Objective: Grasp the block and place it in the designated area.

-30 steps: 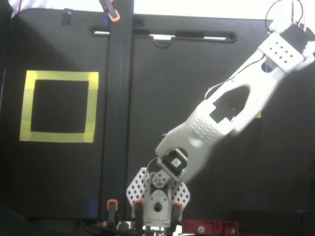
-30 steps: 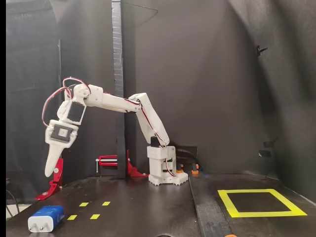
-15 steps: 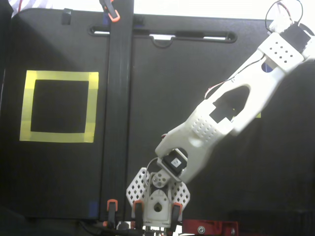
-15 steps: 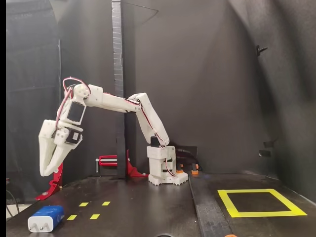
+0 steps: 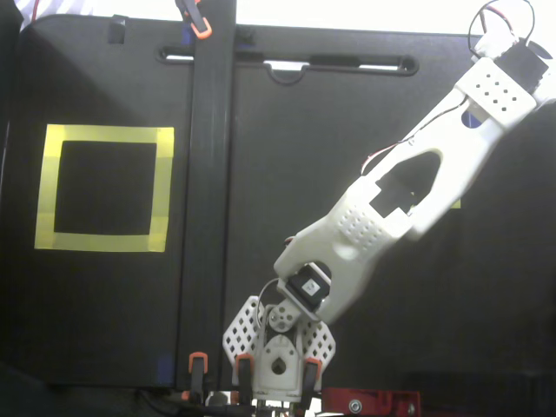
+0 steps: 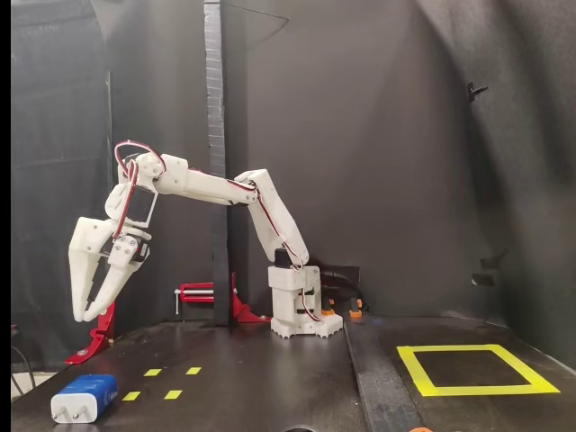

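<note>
The block (image 6: 84,398) lies on the dark table at the lower left of the side-on fixed view, blue on top with a pale front face where two small prongs can just be made out. It shows clearly only there; in the fixed view from above, the arm's forearm and wrist stretch across the upper right of the frame, and only a bit of the blue block shows through a gap in the arm.

Just to the right of the block in the side-on view sit four tiny yellow marks (image 6: 163,382), small and hard to resolve. Above the block, well clear of it and of the table, hangs the gripper (image 6: 84,317), its two white fingers pointing down, drawn close at the tips and holding nothing. In the view from above the gripper is cut off at the upper right edge.

The designated area (image 6: 474,369) lies at the lower right of the side-on view, well apart from the block, and its yellow outline (image 5: 104,188) fills the left-centre of the view from above. A dark upright post (image 6: 214,162) stands behind the arm, and a red clamp (image 6: 101,329) at the left is partly hidden by the gripper.
</note>
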You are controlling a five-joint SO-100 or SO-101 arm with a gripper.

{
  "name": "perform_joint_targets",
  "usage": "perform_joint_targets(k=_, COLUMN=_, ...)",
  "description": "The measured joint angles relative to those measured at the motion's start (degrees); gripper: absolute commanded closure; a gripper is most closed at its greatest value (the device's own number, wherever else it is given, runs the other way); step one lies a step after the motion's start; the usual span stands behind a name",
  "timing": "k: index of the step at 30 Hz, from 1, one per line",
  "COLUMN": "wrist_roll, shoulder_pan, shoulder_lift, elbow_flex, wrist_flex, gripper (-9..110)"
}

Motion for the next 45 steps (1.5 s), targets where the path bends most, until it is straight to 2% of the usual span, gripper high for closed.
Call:
perform_joint_targets(k=4, wrist_roll=0.0, shoulder_pan=0.26, shoulder_lift=0.0, elbow_flex=0.0, wrist_flex=0.26, gripper=76)
perform_joint_targets(k=6, wrist_roll=0.0, shoulder_pan=0.44, shoulder_lift=0.0, elbow_flex=0.0, wrist_flex=0.26, gripper=73)
perform_joint_targets(k=8, wrist_roll=0.0, shoulder_pan=0.53, shoulder_lift=0.0, elbow_flex=0.0, wrist_flex=-0.09, gripper=62)
perform_joint_targets(k=10, wrist_roll=0.0, shoulder_pan=0.53, shoulder_lift=-0.26, elbow_flex=0.0, wrist_flex=-0.79, gripper=58)
perform_joint_targets(k=27, wrist_roll=3.25, shoulder_pan=0.7, shoulder_lift=-1.93, elbow_flex=0.0, wrist_flex=-4.04, gripper=58)
perform_joint_targets(k=45, wrist_roll=5.45, shoulder_pan=0.7, shoulder_lift=-11.78, elbow_flex=0.0, wrist_flex=-10.9, gripper=58)
